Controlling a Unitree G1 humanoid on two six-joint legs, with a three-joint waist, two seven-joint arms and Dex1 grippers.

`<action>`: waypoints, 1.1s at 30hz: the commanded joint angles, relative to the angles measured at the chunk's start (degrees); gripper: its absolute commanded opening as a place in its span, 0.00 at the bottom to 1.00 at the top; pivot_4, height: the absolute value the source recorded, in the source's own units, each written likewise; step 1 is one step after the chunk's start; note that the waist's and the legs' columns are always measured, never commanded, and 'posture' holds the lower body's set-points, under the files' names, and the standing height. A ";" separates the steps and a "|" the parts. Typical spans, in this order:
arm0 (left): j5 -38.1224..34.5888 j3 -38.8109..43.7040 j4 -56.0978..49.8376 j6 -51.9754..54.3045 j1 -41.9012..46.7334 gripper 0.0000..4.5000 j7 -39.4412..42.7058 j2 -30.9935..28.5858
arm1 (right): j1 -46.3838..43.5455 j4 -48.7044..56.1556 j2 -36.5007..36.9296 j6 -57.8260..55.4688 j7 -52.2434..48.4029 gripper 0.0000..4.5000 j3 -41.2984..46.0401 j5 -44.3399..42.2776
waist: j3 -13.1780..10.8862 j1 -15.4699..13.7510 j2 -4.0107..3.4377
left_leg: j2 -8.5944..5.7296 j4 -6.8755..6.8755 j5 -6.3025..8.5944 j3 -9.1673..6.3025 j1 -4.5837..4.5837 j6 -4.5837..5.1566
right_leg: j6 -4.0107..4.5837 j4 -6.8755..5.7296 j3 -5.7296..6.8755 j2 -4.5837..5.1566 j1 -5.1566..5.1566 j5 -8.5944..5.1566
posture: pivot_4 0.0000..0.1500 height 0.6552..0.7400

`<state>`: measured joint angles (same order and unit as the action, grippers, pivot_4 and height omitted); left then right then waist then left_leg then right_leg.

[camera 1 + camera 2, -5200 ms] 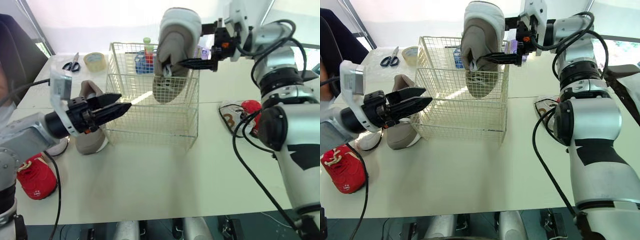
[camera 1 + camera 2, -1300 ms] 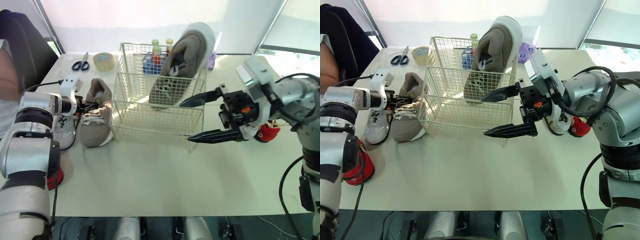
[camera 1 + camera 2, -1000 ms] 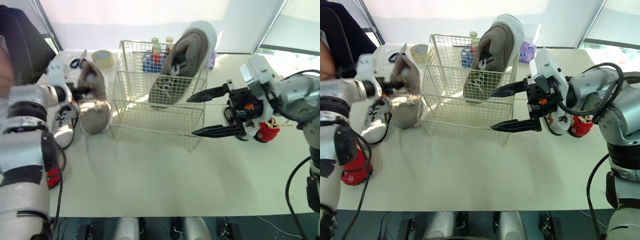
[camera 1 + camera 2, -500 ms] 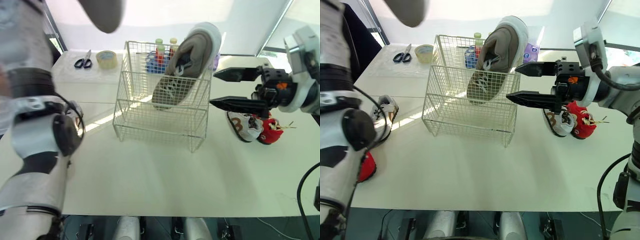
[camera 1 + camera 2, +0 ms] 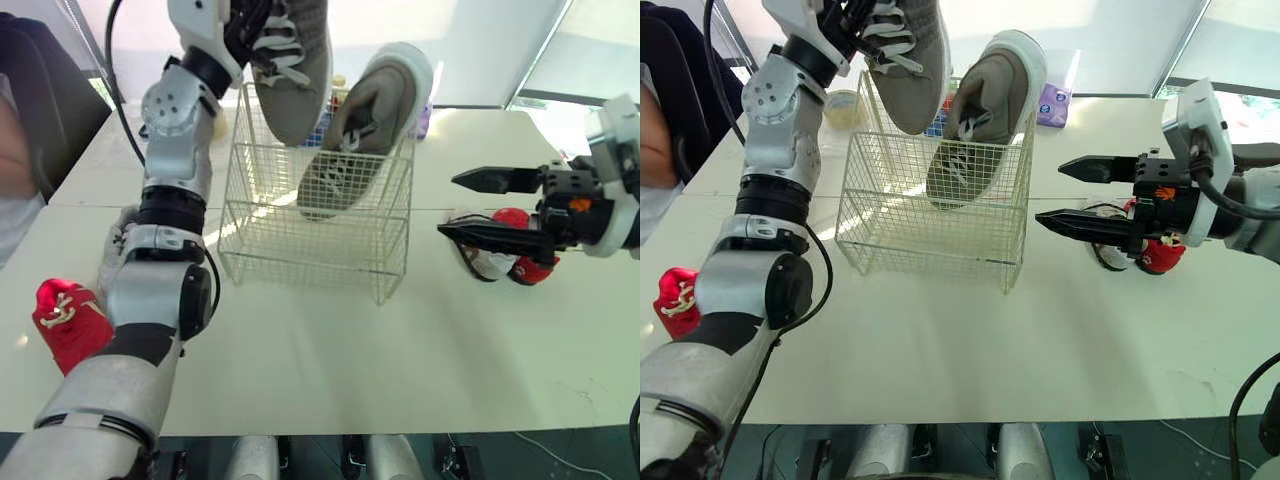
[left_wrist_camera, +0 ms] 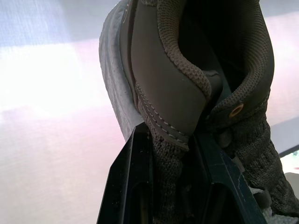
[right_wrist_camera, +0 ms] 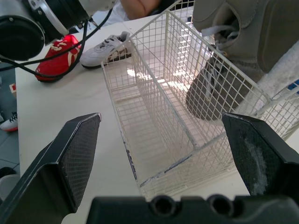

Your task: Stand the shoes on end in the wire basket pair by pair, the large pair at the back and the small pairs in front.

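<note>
You hold the large grey shoe (image 5: 293, 75) toe-down in your left gripper (image 6: 171, 148), clamped on its heel collar above the back of the basket (image 5: 310, 245), ready to stand beside the first shoe (image 5: 365, 125), while your right gripper (image 5: 448, 205) hangs wide open and empty

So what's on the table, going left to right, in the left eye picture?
A red shoe → wire basket with one grey shoe standing in it → small white and red shoes. Left out: the other grey shoe, held by the left hand above the basket.
</note>
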<state>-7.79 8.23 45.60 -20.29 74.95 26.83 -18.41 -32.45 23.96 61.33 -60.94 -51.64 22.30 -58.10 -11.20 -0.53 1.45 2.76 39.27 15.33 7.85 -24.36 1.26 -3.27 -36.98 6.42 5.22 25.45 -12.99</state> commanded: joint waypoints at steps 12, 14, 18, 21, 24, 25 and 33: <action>1.55 -1.32 -7.63 1.55 -9.67 0.10 -2.48 0.28 | -2.62 -1.07 -1.55 3.14 2.69 1.00 -1.71 -1.37 | 0.03 -0.17 -0.01 | -0.01 0.02 0.03 -0.04 0.02 0.05 | 0.01 -0.03 0.01 -0.01 -0.04 0.01 | 1.00 1.00; 1.24 -1.32 -9.34 2.70 -10.61 0.10 -2.22 0.28 | -3.18 -1.32 -1.84 3.40 2.99 1.00 -2.25 -1.53 | 0.03 -0.16 -0.01 | -0.01 0.02 0.02 -0.04 0.04 0.05 | 0.01 -0.04 0.01 -0.01 -0.06 0.01 | 1.00 1.00; -0.20 -1.40 -15.56 6.81 -13.34 0.51 -0.59 -0.15 | -3.50 -1.77 -1.98 3.94 2.93 1.00 -3.03 -1.45 | 0.05 -0.16 -0.04 | 0.00 0.03 0.02 -0.04 0.06 0.04 | 0.01 -0.07 0.01 -0.01 -0.07 0.01 | 1.00 1.00; -0.54 -1.24 -23.37 11.64 -16.33 0.87 -0.58 -1.43 | -3.14 -2.04 -2.10 4.34 2.78 1.00 -3.08 -1.29 | 0.05 -0.15 -0.04 | 0.00 0.03 -0.08 -0.04 0.05 -0.12 | 0.01 -0.06 0.00 -0.01 -0.07 0.01 | 1.00 1.00; -1.52 -0.74 -31.16 17.48 -19.77 0.99 -0.59 -3.50 | -3.24 -2.40 -2.58 4.71 3.02 1.00 -3.34 -1.24 | 0.05 -0.15 -0.04 | 0.00 0.03 -0.09 -0.06 0.05 -0.15 | 0.01 -0.07 0.00 -0.02 -0.06 0.01 | 1.00 1.00; -2.27 -0.37 -34.72 20.13 -21.41 0.99 -0.44 -4.44 | -3.30 -2.68 -2.94 5.11 3.09 1.00 -3.82 -0.82 | 0.05 -0.09 -0.04 | 0.00 0.03 -0.10 -0.06 0.04 -0.16 | 0.01 -0.06 0.00 -0.02 -0.06 0.01 | 1.00 1.00; -9.82 2.54 -51.26 38.46 -26.55 0.99 -0.23 -9.32 | -3.86 -4.82 -4.35 6.84 2.24 1.00 -5.73 1.09 | 0.05 -0.16 -0.04 | 0.00 0.03 -0.12 -0.09 0.05 -0.19 | 0.01 -0.09 -0.01 -0.02 -0.08 0.00 | 1.00 1.00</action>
<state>-15.67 8.53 -1.91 16.05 47.59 26.95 -26.68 -34.96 19.41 57.18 -55.44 -49.05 15.88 -57.21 -11.15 -0.70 1.41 2.75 39.29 15.21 7.76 -24.31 1.06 -3.26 -37.07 6.41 5.20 25.37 -12.99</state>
